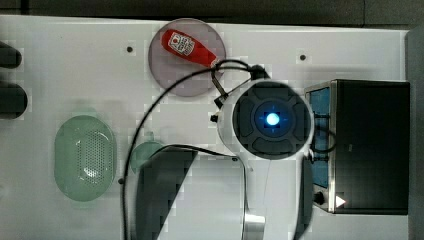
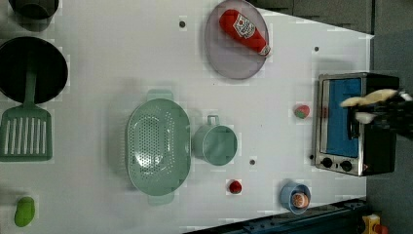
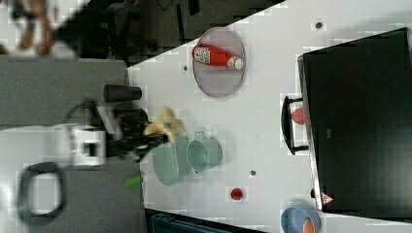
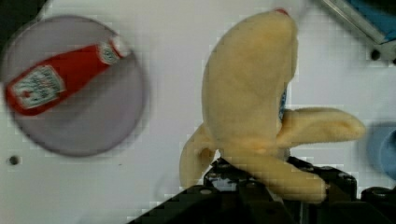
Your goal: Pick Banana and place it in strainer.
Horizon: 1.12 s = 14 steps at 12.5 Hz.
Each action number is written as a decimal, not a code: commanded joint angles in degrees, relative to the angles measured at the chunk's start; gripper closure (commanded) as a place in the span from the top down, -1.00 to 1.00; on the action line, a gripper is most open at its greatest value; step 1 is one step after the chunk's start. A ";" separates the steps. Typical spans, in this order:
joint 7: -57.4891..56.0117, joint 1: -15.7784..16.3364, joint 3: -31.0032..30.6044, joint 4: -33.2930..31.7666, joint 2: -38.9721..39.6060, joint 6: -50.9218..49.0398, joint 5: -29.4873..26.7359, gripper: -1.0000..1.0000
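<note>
The banana (image 4: 250, 93) is a pale yellow plush fruit with peel flaps hanging open, and my gripper (image 4: 261, 175) is shut on its lower end. It is held well above the table. In the left view the banana (image 2: 370, 99) and gripper (image 2: 382, 111) appear in front of the oven. In the right view the banana (image 3: 165, 124) hangs at the gripper (image 3: 148, 136). The strainer (image 2: 157, 146), a mint-green oval basket, stands on the table far from the gripper. In the top view the strainer (image 1: 85, 157) lies at the top view's left, and the arm (image 1: 272, 120) hides the banana.
A green cup (image 2: 216, 144) stands beside the strainer. A ketchup bottle (image 2: 243, 29) lies on a grey plate (image 2: 229, 63). A toaster oven (image 2: 348, 146), two strawberries (image 2: 302, 111) (image 2: 235, 186), a blue bowl (image 2: 294, 196), a black pan (image 2: 31, 68) and a green spatula (image 2: 25, 134) surround them.
</note>
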<state>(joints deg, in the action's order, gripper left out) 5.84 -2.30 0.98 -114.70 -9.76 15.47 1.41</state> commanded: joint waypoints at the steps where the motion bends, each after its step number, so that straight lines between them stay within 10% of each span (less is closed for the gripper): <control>1: 0.51 1.35 -3.32 5.95 0.33 -9.82 0.05 -0.57; 5: 9.11 3.52 -11.69 10.91 0.51 -12.25 -2.97 -0.57; 14: 67.75 6.31 -38.04 9.98 16.85 1.99 -4.31 -0.57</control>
<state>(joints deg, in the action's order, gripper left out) 59.65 5.11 -39.61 -104.35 6.64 17.11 -2.27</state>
